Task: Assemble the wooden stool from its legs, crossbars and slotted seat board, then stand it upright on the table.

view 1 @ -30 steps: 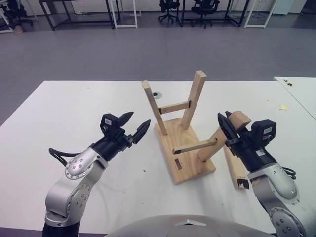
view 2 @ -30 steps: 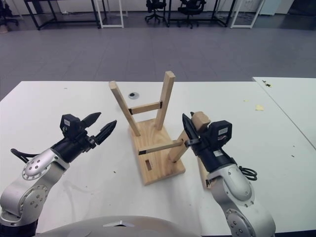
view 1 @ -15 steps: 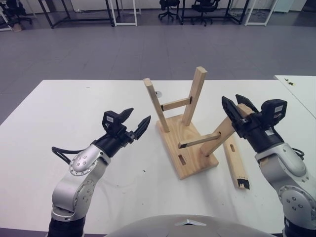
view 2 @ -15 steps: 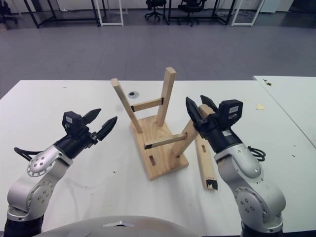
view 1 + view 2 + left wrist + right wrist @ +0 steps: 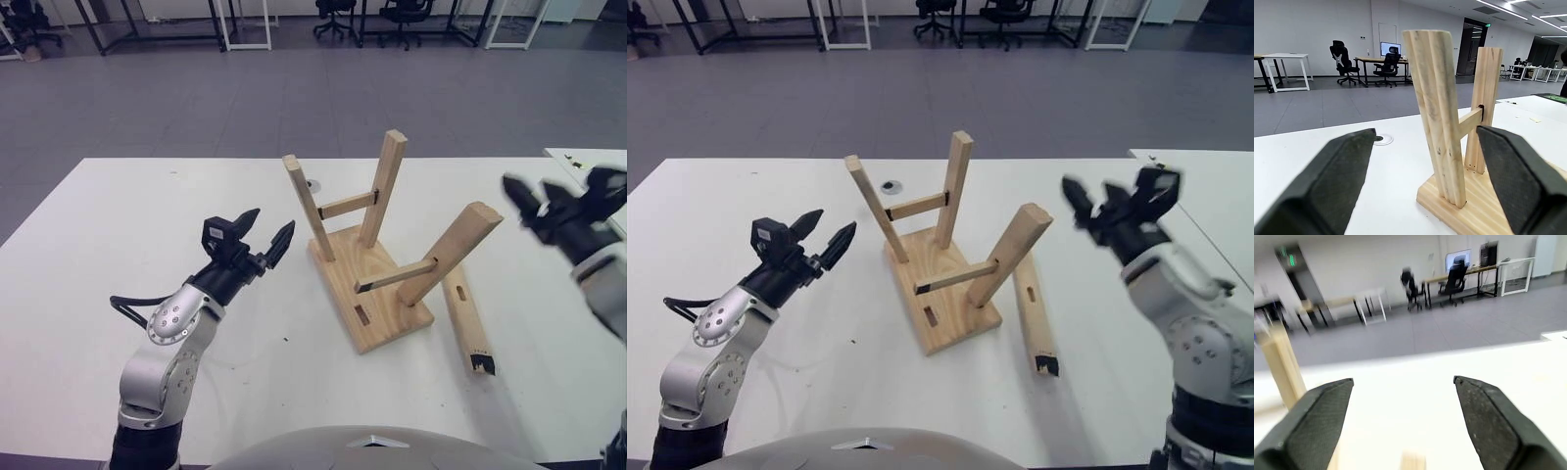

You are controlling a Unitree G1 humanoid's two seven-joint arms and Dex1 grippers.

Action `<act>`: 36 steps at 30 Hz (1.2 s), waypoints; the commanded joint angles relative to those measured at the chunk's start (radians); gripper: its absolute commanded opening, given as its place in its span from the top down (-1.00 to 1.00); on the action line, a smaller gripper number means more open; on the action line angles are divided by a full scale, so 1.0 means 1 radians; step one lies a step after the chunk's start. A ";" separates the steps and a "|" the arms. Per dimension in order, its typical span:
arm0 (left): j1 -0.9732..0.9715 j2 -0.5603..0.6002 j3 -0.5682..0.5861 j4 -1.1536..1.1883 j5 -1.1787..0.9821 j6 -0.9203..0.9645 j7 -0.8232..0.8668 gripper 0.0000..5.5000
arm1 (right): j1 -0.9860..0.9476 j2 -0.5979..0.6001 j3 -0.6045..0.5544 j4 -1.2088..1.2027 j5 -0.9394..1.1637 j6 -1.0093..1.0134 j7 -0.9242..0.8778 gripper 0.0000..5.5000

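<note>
The slotted seat board lies flat on the white table. Two legs stand up from it, joined by a crossbar. A third leg leans tilted from the board's right side, a crossbar at its side. One loose leg lies on the table to the right. My left gripper hovers open left of the board; in its wrist view the near upright leg stands beyond the fingers. My right gripper is open, raised to the right and apart from the tilted leg.
A round grommet sits in the table behind the stool. A second white table stands to the right across a narrow gap. A black cable loops beside my left arm. Bare tabletop lies to the left and front.
My right gripper has come off the top of the tilted leg and swung up and to the right. The leg stays leaning on the board. The left gripper has barely moved.
</note>
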 commanded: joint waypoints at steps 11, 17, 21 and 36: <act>-0.028 0.019 0.015 0.050 0.029 0.004 -0.006 -0.37 | 0.264 0.091 0.239 0.040 -0.350 0.076 0.101 -0.22; -0.094 0.008 -0.009 0.078 0.041 0.021 0.007 -0.37 | 0.196 0.144 0.189 0.097 -0.388 0.083 0.121 0.18; -0.156 0.096 0.149 0.051 -0.035 0.059 -0.007 -0.37 | 0.029 0.118 0.077 0.186 -0.439 -0.059 0.164 0.24; -0.988 -0.077 0.225 0.409 -0.914 0.328 0.224 -0.37 | -0.867 0.068 0.387 -0.004 -0.498 -0.263 0.578 0.24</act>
